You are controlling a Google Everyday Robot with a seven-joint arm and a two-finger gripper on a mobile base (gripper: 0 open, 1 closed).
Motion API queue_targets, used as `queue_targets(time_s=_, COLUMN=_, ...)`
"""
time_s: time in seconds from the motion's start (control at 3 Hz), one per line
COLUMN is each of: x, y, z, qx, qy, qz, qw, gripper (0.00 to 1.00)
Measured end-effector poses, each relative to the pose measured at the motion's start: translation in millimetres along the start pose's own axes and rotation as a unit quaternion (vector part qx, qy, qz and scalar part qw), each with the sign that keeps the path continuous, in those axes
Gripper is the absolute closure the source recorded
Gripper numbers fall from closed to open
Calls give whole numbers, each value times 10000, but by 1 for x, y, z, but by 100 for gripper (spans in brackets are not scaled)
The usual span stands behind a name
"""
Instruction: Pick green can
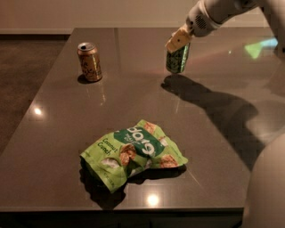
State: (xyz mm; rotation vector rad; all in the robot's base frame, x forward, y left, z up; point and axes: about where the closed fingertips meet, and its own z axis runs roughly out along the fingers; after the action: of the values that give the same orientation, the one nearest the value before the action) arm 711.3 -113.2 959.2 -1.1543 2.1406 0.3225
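Note:
The green can (177,60) is a slim green drink can with pale lettering at the far right of the dark table (133,102). My gripper (178,43) comes in from the upper right and is shut on the can's top, its beige fingers (176,40) covering the rim. The can hangs slightly tilted a little above the table, with its shadow below it.
An orange-gold can (89,61) stands upright at the far left. A flat lime-green snack bag (132,153) lies in the near middle. My white arm (213,13) reaches in from the top right, and my body (267,187) fills the lower right corner.

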Motion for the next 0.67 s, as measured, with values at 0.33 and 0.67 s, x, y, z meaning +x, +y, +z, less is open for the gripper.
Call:
queue_targets(time_s=0.33, x=-19, y=14, z=-25, qx=-63, qy=-183, qz=-325, qw=9993, gripper=100)
queue_targets(time_s=0.67, x=-34, y=26, z=-43, qx=-125, qy=-312, qz=-629, qw=9975, gripper=100)
